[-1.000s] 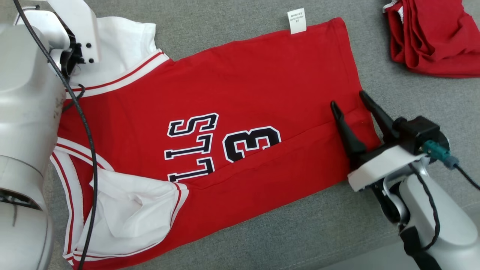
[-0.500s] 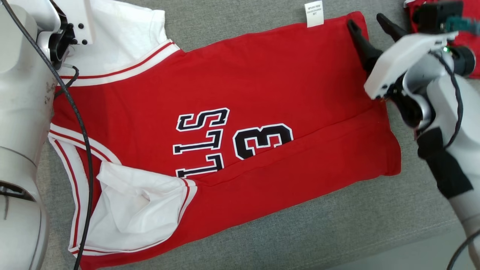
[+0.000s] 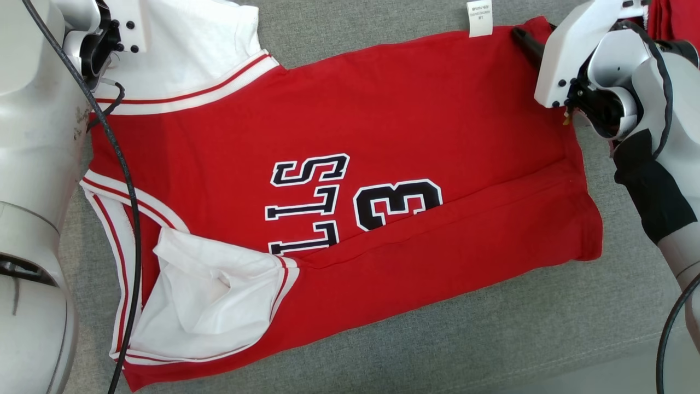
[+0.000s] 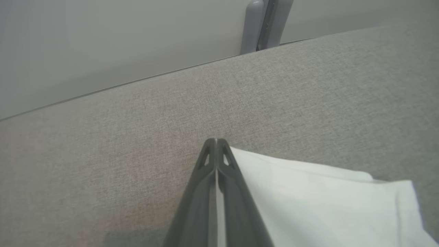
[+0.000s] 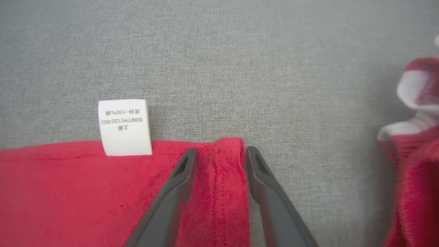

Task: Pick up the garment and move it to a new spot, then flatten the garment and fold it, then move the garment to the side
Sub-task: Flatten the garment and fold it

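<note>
Right gripper (image 5: 219, 151): jaws apart, straddling the hem corner of the jersey (image 3: 383, 120), red fold between the fingers. Left gripper (image 4: 216, 141): fingers pressed together at the edge of the white sleeve (image 4: 308, 206); can't tell if cloth is pinched. One jersey, flat on the gray cushion (image 3: 492, 339), long axis across the head frame, collar end left, hem right. One white tag (image 5: 125, 127) on its top edge. One other red pile (image 5: 418, 164), upper right, cut off. Lettering partly folded under.
</note>
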